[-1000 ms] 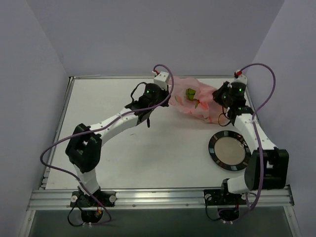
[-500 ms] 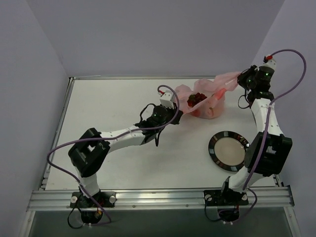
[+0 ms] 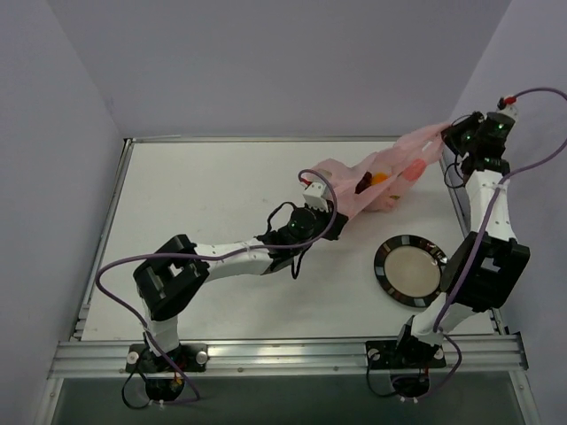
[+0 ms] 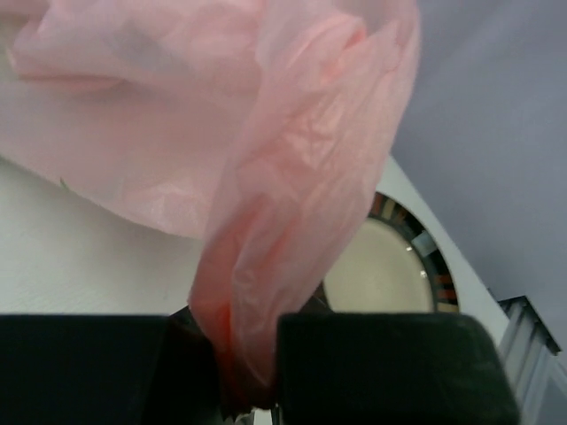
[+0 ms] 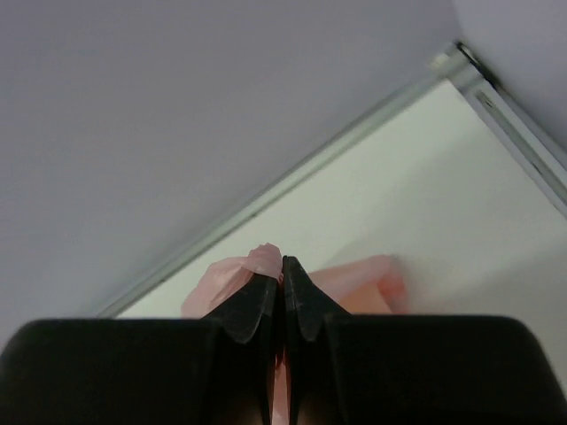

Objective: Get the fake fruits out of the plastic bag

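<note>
Left gripper (image 3: 331,206) is clamped shut on the near-left end of the plastic bag (image 3: 394,170). In the left wrist view its black fingers (image 4: 390,372) pinch a gathered fold of the pink film, which billows up and away above them. The left arm rises from its base at the near-left, then lies long and low, reaching toward the far right across the middle of the table (image 3: 195,195). White surface spreads from this arm out to the left rail.

The bag is stretched taut between the two grippers. Its long axis runs on a diagonal from near-left to far-right, over the far-right part of the table, with the far-right end lifted. Through the film an orange-yellow fruit (image 3: 379,178) shows about midway along, with a dark fruit (image 3: 361,186) just to its left; both sit in the sagging belly of the bag.

Nearer than the bag, close to the right edge of the table, lies the black-rimmed plate (image 3: 379,266), apart from the bag.

Farthest right, the right gripper (image 3: 446,142) is closed tight on the bag's far-right end, with pink film squeezed between its fingers (image 5: 306,305). It is held high over the far-right corner, close to the right wall and the far rail. The right arm stands tall from its near-right base and stretches steeply up and away.
</note>
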`<state>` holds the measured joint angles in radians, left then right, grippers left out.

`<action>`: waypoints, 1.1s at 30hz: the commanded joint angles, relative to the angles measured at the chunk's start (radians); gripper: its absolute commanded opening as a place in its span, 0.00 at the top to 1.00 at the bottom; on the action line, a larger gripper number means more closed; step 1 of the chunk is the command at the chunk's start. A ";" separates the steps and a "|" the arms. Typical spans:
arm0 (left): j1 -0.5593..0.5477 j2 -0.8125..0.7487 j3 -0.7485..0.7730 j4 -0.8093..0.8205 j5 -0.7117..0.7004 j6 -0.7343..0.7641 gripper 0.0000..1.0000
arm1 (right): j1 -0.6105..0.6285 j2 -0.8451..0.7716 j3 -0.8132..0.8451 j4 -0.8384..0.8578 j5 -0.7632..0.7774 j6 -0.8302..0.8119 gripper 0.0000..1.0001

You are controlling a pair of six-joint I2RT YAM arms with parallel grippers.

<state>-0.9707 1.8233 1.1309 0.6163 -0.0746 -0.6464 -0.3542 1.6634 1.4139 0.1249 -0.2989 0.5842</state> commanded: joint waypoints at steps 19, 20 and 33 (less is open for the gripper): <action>-0.014 0.010 -0.006 0.077 -0.066 -0.018 0.98 | 0.020 -0.203 -0.293 0.158 0.035 0.028 0.10; -0.014 -0.007 -0.016 0.092 -0.079 -0.016 0.98 | 0.035 -0.285 -0.296 0.141 0.055 0.000 0.07; 0.009 -0.051 -0.051 0.194 -0.117 -0.029 0.98 | 0.317 -0.659 -0.431 -0.008 0.191 -0.121 0.73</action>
<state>-0.9798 1.8412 1.0534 0.7288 -0.1680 -0.6624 -0.1055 0.9386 1.0401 0.2138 -0.1520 0.5266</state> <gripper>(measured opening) 0.028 0.376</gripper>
